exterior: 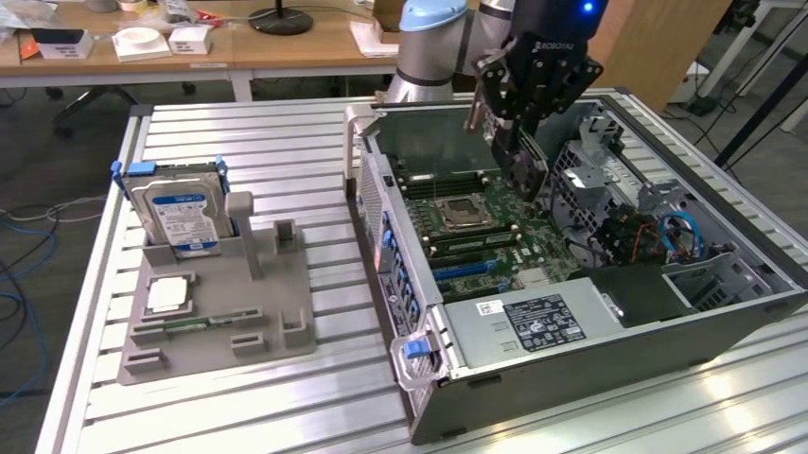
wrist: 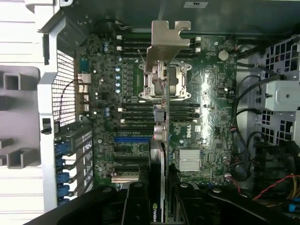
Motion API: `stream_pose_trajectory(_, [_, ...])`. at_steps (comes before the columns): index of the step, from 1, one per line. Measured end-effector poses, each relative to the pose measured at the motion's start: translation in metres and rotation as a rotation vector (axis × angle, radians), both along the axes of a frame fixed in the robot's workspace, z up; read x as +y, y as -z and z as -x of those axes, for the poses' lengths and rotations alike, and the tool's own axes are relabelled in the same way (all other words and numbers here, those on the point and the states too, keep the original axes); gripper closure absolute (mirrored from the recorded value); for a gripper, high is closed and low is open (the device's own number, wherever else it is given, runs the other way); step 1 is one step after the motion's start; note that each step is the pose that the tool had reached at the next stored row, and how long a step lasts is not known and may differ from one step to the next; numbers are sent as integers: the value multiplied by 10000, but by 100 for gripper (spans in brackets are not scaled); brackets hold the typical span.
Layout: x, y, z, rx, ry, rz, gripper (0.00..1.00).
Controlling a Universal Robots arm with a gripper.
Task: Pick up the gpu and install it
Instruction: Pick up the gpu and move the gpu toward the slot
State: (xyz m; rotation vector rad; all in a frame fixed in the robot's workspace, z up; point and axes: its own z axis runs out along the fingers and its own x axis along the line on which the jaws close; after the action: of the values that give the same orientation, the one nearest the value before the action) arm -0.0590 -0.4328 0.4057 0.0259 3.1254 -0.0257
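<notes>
gpu (wrist: pixel 161 154) is clamped on edge in the gripper (wrist: pixel 159 206), the jaws closed on it with one finger on each face. in the exterior view it hangs below the gripper over the open case (exterior: pixel 593 378), toward the far end, above the motherboard (wrist: pixel 206 108). whether its lower edge touches the board cannot be told. in the wrist view the card runs as a thin line along the board, crossing over the cpu socket (wrist: pixel 180 79), with its silver bracket (wrist: pixel 167 35) at the end near the case's far wall. the blue slot (wrist: pixel 132 139) lies just to one side of the card's line, not under it. open room: the board surface on both sides of the card is low and flat. the drive cage (exterior: pixel 593 175) stands near on the exterior view's right, with loose cables (exterior: pixel 676 236) beyond it. the power supply (exterior: pixel 531 322) fills the near end of the case, well apart from the card. outside the case, on the exterior view's left, a grey holder (exterior: pixel 253 312) sits on the table (exterior: pixel 253 132) with a hard drive (exterior: pixel 181 216) standing upright in it, well apart from the gripper.
</notes>
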Motion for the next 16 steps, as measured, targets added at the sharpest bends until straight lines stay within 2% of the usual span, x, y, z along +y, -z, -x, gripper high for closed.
stream_pose_trajectory(16, [0,0,-246,0,-253,-1,74])
